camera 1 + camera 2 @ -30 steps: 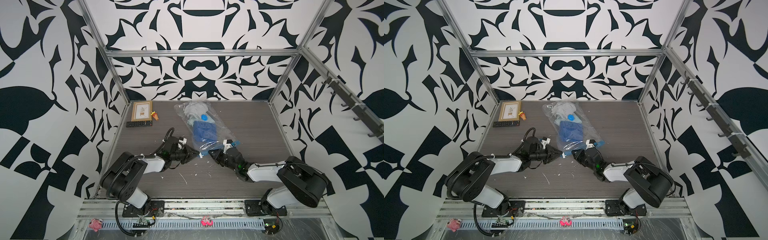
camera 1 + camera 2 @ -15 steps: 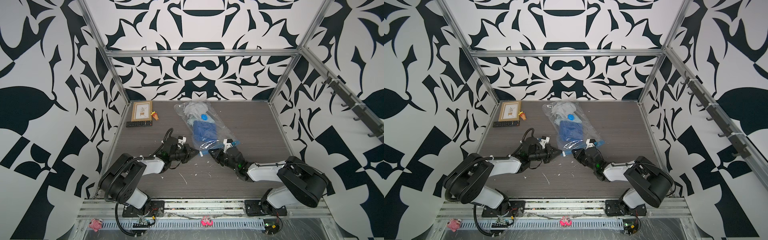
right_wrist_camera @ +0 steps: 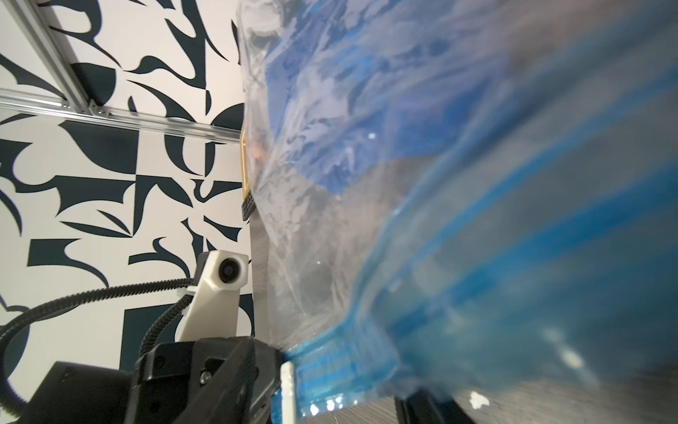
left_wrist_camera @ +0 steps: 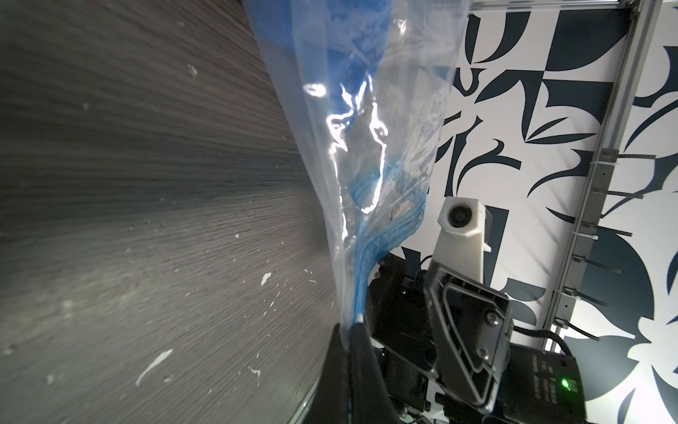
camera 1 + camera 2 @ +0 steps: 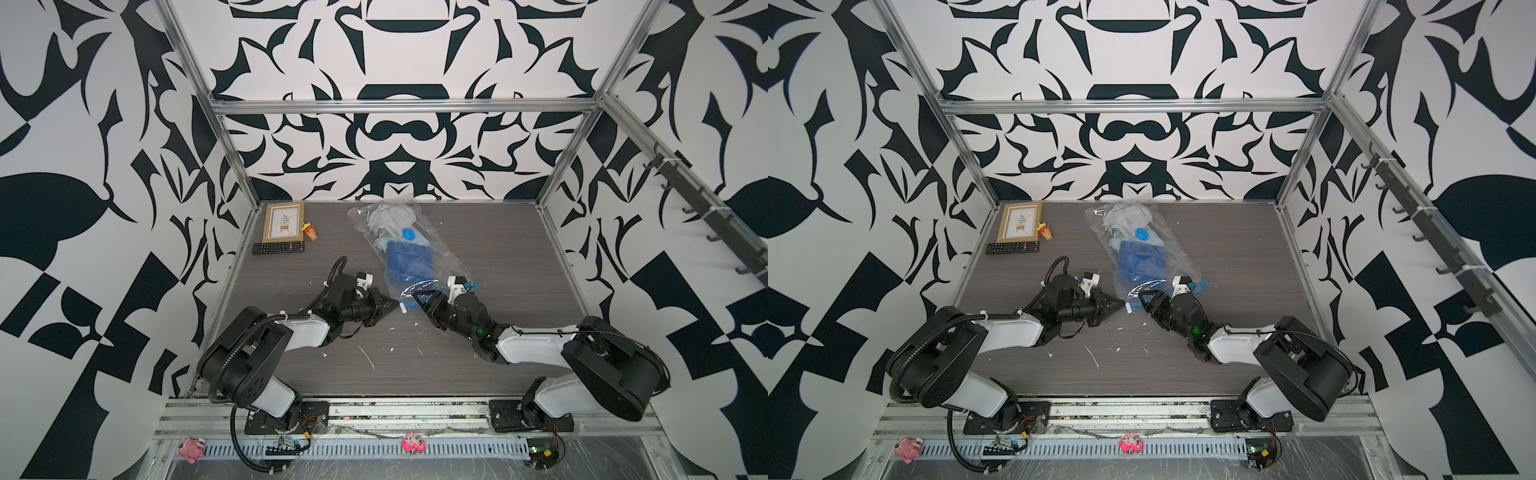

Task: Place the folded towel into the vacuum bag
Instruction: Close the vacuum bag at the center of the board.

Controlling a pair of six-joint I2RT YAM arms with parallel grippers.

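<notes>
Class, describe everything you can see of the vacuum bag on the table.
The vacuum bag is clear, crinkly plastic and lies slanted on the grey table, towards the back. A round blue valve cap sits on top, and a blue zip strip runs along its near end. Inside are a blue towel and some pale grey cloth. The left gripper is shut on the near corner. The right gripper is open beside the strip.
</notes>
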